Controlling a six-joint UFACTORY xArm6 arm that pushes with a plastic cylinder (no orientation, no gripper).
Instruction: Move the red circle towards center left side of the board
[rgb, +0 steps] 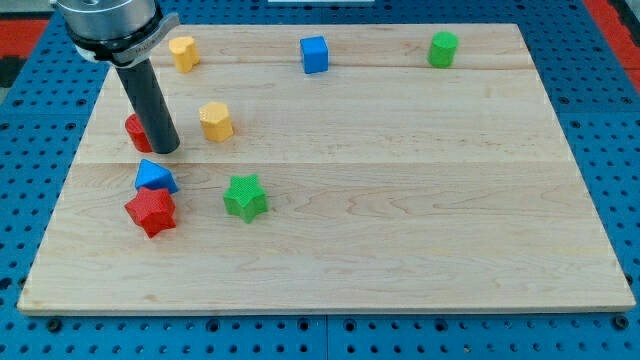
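The red circle (134, 131) sits near the left edge of the wooden board (400, 200), partly hidden behind the dark rod. My tip (166, 150) rests on the board right against the red circle's right side. A yellow hexagon block (215, 120) lies just right of the tip. A blue triangle block (155, 177) lies just below the tip, with a red star (151, 211) below that.
A green star (245, 196) lies right of the red star. Along the view's top stand a yellow block (183, 52), a blue cube (314, 54) and a green block (443, 48). The board lies on a blue perforated table.
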